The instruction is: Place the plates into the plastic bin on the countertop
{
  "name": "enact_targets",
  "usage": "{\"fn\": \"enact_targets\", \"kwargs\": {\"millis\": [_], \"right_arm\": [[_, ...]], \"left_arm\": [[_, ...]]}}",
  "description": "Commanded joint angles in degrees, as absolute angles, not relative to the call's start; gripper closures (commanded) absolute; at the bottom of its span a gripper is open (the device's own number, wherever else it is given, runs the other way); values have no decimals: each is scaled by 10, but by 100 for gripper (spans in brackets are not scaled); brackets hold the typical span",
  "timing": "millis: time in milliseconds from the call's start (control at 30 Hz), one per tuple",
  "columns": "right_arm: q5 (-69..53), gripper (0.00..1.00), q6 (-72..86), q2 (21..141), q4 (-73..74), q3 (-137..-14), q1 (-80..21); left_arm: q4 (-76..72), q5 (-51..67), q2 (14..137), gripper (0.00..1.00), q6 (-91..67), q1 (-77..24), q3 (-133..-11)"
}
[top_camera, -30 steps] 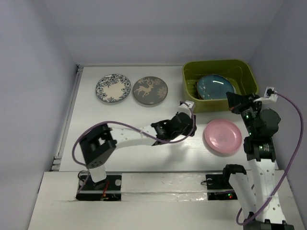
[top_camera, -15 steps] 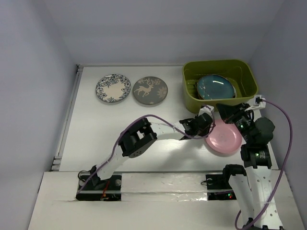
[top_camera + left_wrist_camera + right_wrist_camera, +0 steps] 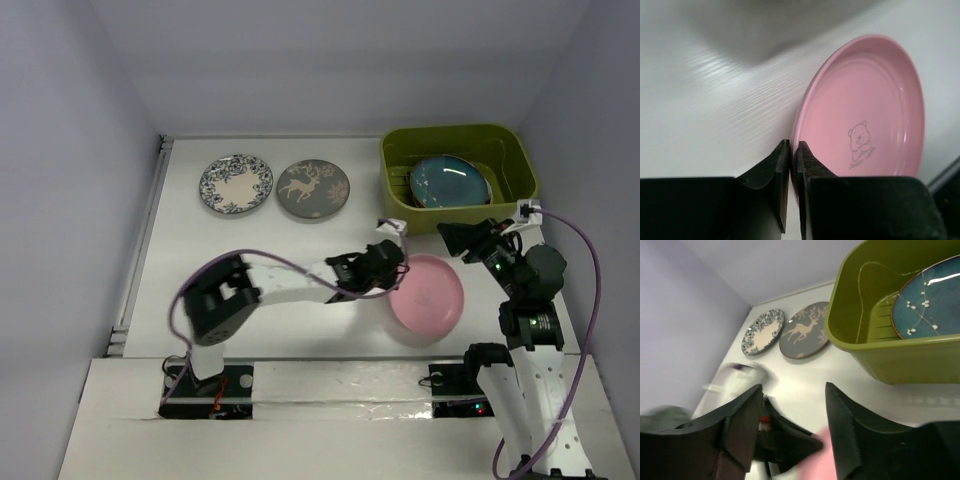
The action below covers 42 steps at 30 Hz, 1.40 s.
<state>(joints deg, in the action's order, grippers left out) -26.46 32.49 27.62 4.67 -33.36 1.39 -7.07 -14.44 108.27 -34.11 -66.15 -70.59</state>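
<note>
- The blue-white floral plate (image 3: pixel 236 184) and grey deer plate (image 3: pixel 313 188) lie flat on the bench (image 3: pixel 230 260). Leave them for later.
- Left tool (image 3: pixel 791 146) is pinched on the rim of the pink plate (image 3: pixel 865 110), which is tilted. Grip firmly, as a thin rim can pivot.
- Lift over the wall of the plastic bin (image 3: pixel 400 212), then lower the plate by the dark teal plate (image 3: pixel 448 183).
- Right tool (image 3: pixel 794 387) hangs parted and empty near the bin, possibly in the path. Clear it first.

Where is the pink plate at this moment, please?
In the top view the pink plate is right of centre, just nearer than the plastic bin, its left rim clamped by the left gripper, with the right gripper close beside it.
</note>
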Motion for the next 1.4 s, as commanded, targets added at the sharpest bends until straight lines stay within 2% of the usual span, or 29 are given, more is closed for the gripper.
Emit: {"fn": "enact_targets", "kwargs": {"millis": [0, 33, 133, 267, 500, 600, 733, 767, 800, 833, 900, 933, 967, 1033, 1067, 1167, 1233, 1367], "right_arm": [[-283, 40, 317, 272, 39, -324, 1], [-286, 30, 321, 273, 29, -323, 1], [-266, 19, 316, 288, 32, -318, -29], [-229, 14, 299, 304, 41, -319, -49], [-221, 14, 311, 354, 14, -317, -136], [-233, 22, 334, 388, -37, -309, -188], [-233, 26, 351, 445, -67, -310, -220], [-224, 31, 353, 454, -69, -312, -226], [-222, 43, 356, 469, -71, -315, -233], [-217, 70, 359, 473, -75, -317, -233], [-193, 91, 371, 470, -76, -324, -233], [-179, 99, 374, 462, -77, -327, -233], [-153, 100, 376, 460, -78, -332, -233], [-137, 100, 375, 474, -79, -355, -233], [-117, 100, 371, 485, -73, -370, -233], [-77, 100, 363, 527, -71, -424, -210], [-76, 100, 365, 549, -80, -450, -175], [-77, 100, 374, 617, -85, -524, -29]], "left_arm": [[-103, -176, 917, 100, -351, -646, -630], [-105, -175, 858, 100, -360, -629, -608], [-104, -168, 758, 100, -374, -608, -533], [-79, -172, 655, 100, -390, -571, -460], [-40, -190, 567, 100, -379, -547, -432], [-42, -189, 553, 100, -369, -541, -428], [-51, -186, 539, 100, -362, -527, -423], [-53, -185, 528, 100, -359, -527, -418], [-57, -185, 523, 100, -357, -522, -417], [-59, -188, 517, 100, -356, -522, -414], [-50, -198, 504, 99, -351, -522, -410], [-46, -209, 500, 93, -349, -522, -410], [-40, -215, 491, 80, -345, -522, -406], [-31, -231, 476, 67, -342, -522, -398], [-25, -240, 458, 57, -341, -522, -388], [-1, -272, 411, 45, -345, -522, -362], [26, -278, 383, 44, -352, -517, -348], [47, -284, 316, 43, -364, -517, -303]]}}
